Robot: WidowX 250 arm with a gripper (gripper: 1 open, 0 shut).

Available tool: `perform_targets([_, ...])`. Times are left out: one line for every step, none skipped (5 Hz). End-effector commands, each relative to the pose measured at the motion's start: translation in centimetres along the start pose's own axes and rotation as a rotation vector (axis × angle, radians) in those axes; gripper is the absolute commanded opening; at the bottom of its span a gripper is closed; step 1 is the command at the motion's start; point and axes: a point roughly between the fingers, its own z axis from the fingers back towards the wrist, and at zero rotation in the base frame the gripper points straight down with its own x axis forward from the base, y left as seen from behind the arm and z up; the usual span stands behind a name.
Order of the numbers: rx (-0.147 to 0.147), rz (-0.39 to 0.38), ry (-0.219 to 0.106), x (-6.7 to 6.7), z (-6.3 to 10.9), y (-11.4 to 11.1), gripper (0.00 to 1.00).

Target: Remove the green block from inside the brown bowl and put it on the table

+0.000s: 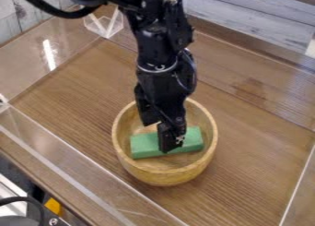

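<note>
Block (150, 148), green, 1 piece, inside wooden bowl (165, 173), on brown tabletop (248, 143). Gripper (160, 131), black, 2 fingers, spread apart over block. Likely faults: 1, slip from off-centre closing; 2, bowl dragged or tipped by finger catching rim.

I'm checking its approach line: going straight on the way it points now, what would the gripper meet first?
Probably the green block, just below the gripper; the exact gap is unclear.
</note>
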Motion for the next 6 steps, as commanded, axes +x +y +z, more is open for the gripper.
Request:
perform_targets([0.015, -0.009, -0.026, 0.0, 0.1, 0.4, 1.0])
perform_targets([0.017, -0.013, -0.025, -0.3, -0.4, 0.5, 1.0])
perform_targets([0.019, -0.017, -0.026, -0.5, -0.9, 0.5, 1.0])
perform_targets([0.023, -0.017, -0.031, -0.7, -1.3, 0.5, 1.0])
perform_targets([0.026, -0.014, -0.037, -0.8, -1.7, 0.6, 1.0])
perform_targets([0.025, -0.012, -0.042, -0.9, -2.0, 0.6, 1.0])
